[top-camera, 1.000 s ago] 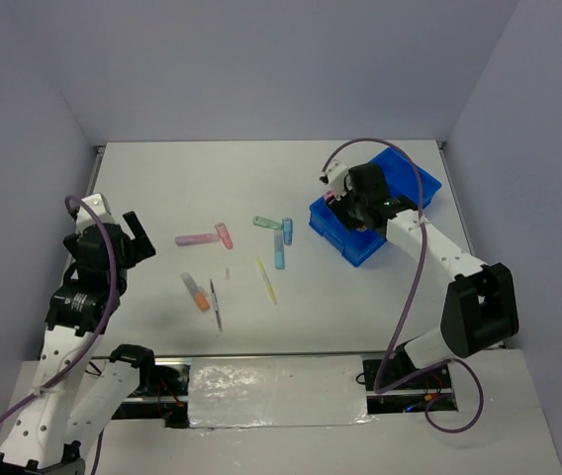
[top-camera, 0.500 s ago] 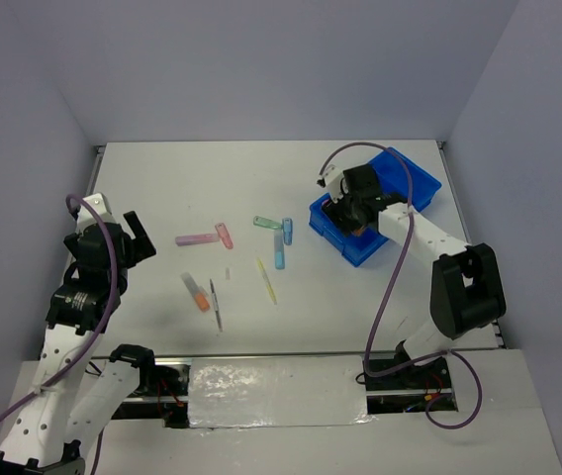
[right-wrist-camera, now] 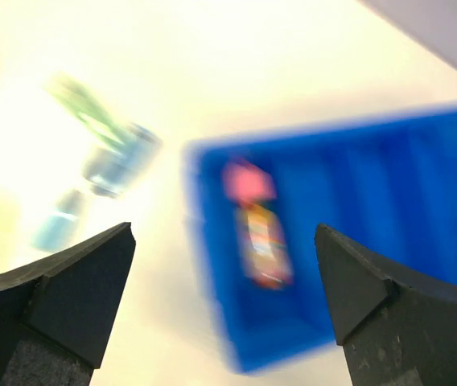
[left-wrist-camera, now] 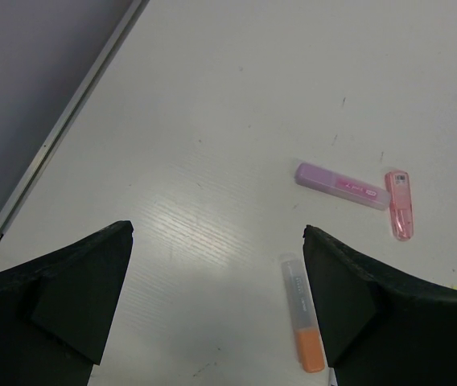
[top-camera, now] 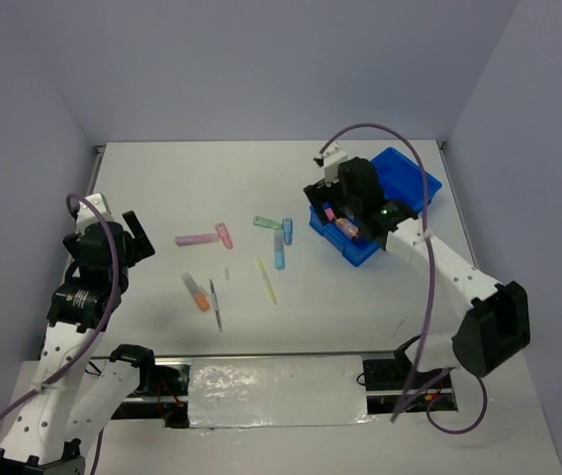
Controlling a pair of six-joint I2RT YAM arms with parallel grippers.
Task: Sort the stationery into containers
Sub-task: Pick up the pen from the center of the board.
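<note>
A pink-and-orange pen [right-wrist-camera: 258, 227] lies in the blue tray [top-camera: 415, 186], in the end compartment facing the middle of the table [top-camera: 162, 178]. My right gripper [right-wrist-camera: 222, 241] hangs over it, jaws spread wide, empty. My left gripper [left-wrist-camera: 216, 233], equally wide and empty, hovers near a lilac pen [left-wrist-camera: 343, 186].

tray [top-camera: 420, 188] far right | marker [top-camera: 345, 227] in it | other pens [top-camera: 279, 251] on table [top-camera: 162, 188], leftward

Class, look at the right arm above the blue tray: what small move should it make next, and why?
Probably swing the right gripper left toward the light blue marker, one of the nearest to the tray. Its jaws stand open and empty over the blue tray, where a pink-and-orange marker lies, while others lie unsorted on the table.
</note>
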